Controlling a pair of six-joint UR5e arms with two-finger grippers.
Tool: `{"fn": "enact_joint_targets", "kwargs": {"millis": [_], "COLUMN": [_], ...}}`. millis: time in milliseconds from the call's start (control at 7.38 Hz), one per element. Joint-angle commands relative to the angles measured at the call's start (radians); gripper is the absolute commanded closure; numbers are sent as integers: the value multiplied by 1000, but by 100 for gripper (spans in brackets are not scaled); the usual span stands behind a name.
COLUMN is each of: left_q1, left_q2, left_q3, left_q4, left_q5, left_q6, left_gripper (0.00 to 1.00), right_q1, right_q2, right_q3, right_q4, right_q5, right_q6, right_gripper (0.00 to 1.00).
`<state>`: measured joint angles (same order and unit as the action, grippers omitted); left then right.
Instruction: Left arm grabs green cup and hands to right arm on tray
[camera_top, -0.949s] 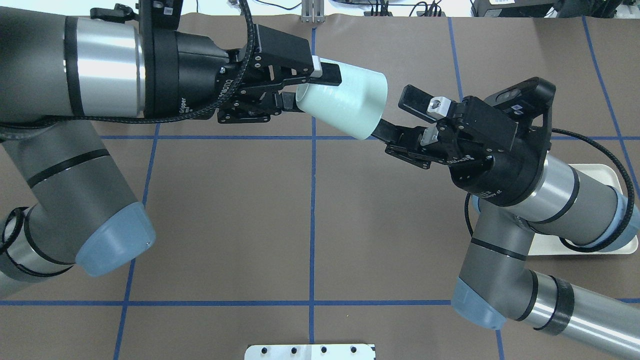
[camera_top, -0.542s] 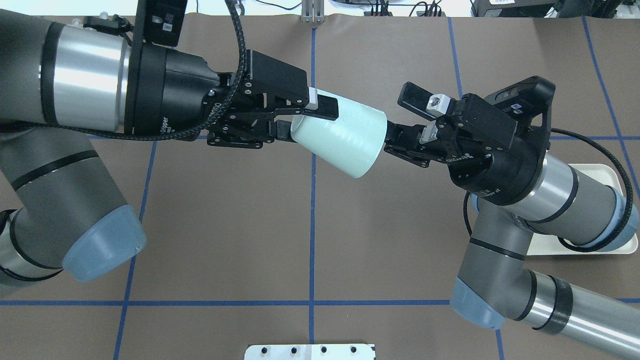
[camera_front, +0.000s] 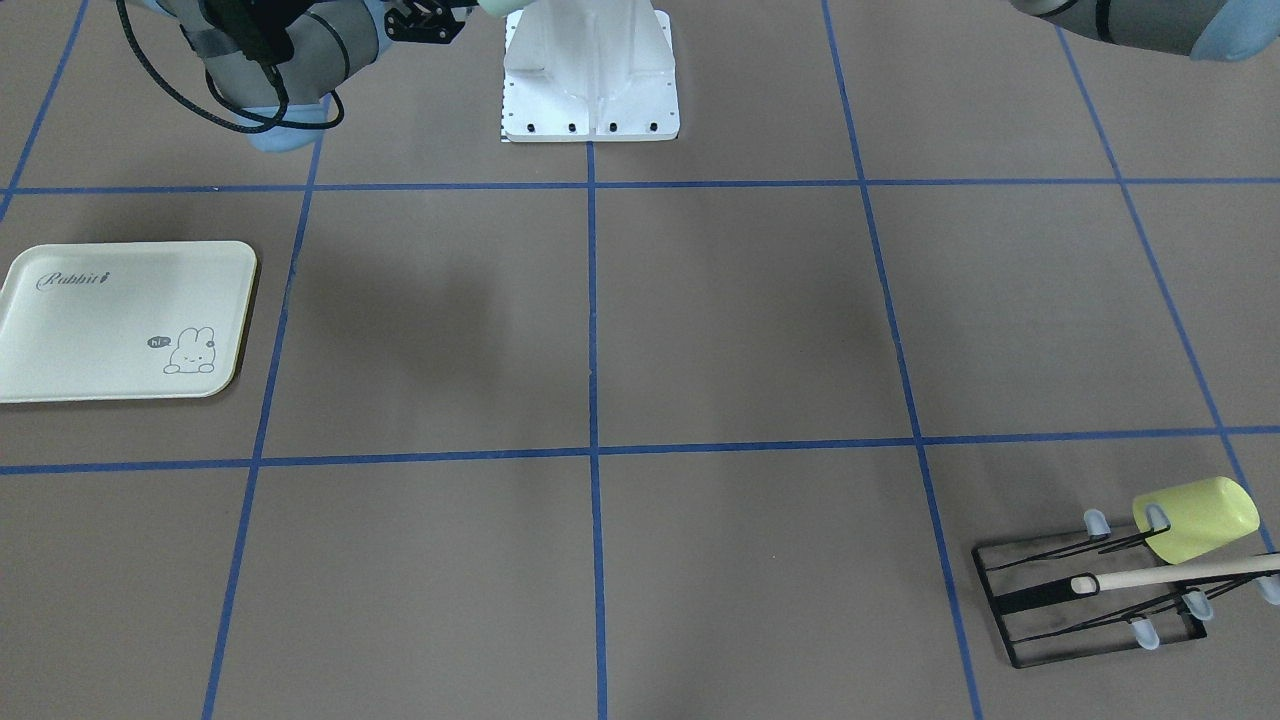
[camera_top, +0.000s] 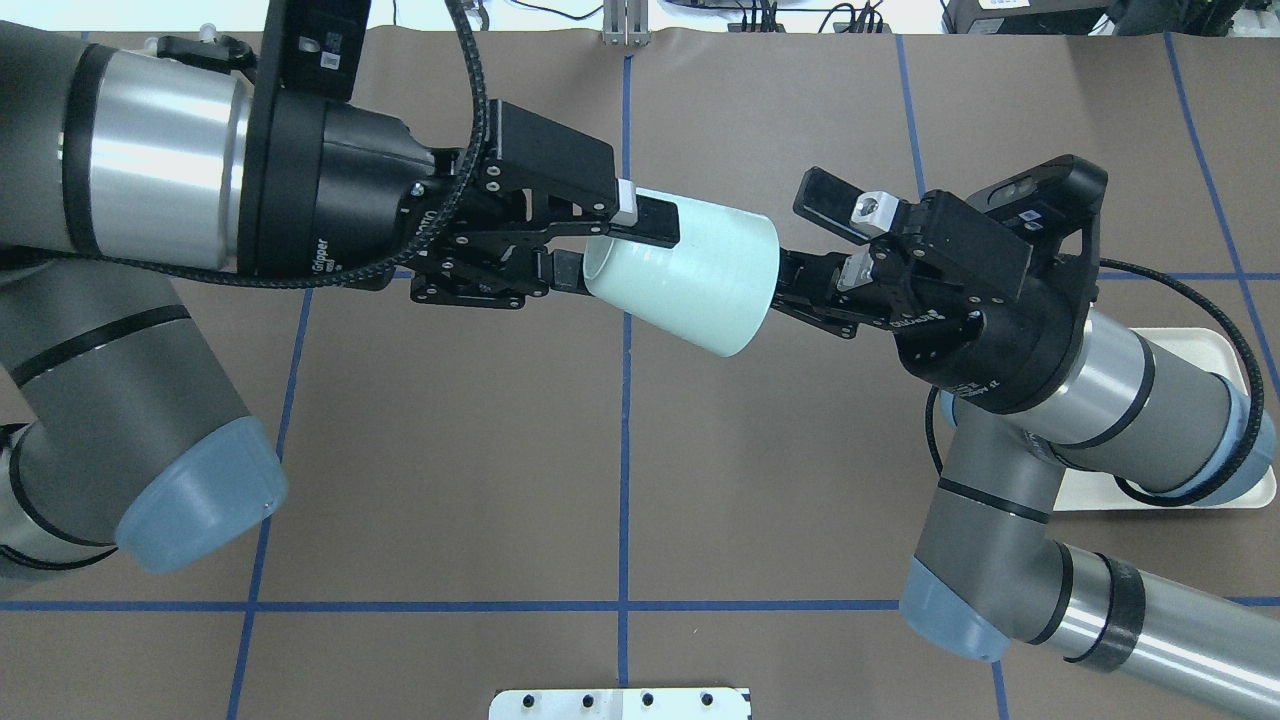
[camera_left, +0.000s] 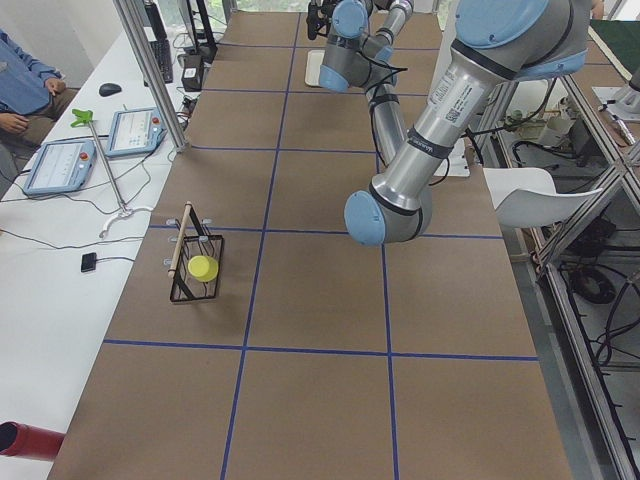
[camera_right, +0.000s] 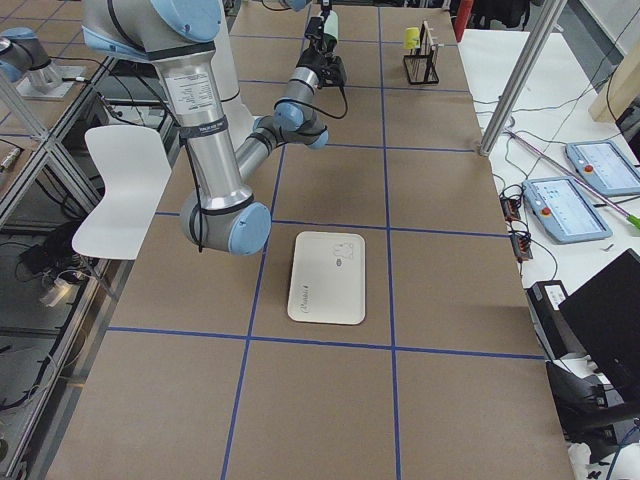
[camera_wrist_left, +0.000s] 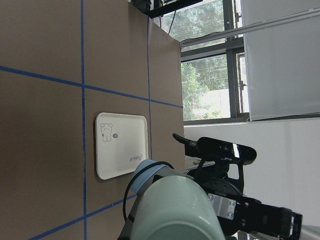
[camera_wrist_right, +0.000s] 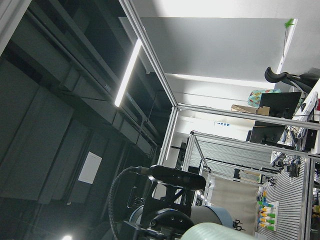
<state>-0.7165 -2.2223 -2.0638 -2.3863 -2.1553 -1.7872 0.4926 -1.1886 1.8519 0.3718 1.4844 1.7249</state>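
The small pale mint plastic cup (camera_top: 700, 275) is up in the air over the brown table (camera_top: 450, 450). It lies on its side between the two arms. The left arm's black pincer (camera_top: 615, 247) is pinching one end of it. One finger lies on the outside wall and the other looks tucked in at that end. The right arm's black pincer (camera_top: 798, 238) is spread wide at the cup's other end. One finger is up above it and one is down low, partly hidden behind the cup. I cannot tell if it touches. The cream tray with the little bunny (camera_front: 100, 330) sits on the table under the right arm, well apart from the cup.

I think the cup is light and thin. It is smooth, so it could slip, and a hard squeeze could bend it. A good place for the right pincer to hold is the round wall near its own end, away from the left fingers.
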Motion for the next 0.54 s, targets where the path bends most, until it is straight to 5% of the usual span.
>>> {"fn": "enact_joint_targets", "kwargs": {"millis": [0, 407], "left_q1": [0, 0], "left_q2": [0, 0], "left_q3": [1, 2], "left_q4": [-1, -1], "left_q5": [2, 2], "left_q6": [-1, -6], "left_gripper": [96, 96], "right_q1": [-5, -5], "right_q2": [3, 11], "right_q3": [6, 13], "right_q4": [-2, -2], "right_q5": [0, -1], "right_q6": [1, 1], "right_gripper": [1, 11]}}
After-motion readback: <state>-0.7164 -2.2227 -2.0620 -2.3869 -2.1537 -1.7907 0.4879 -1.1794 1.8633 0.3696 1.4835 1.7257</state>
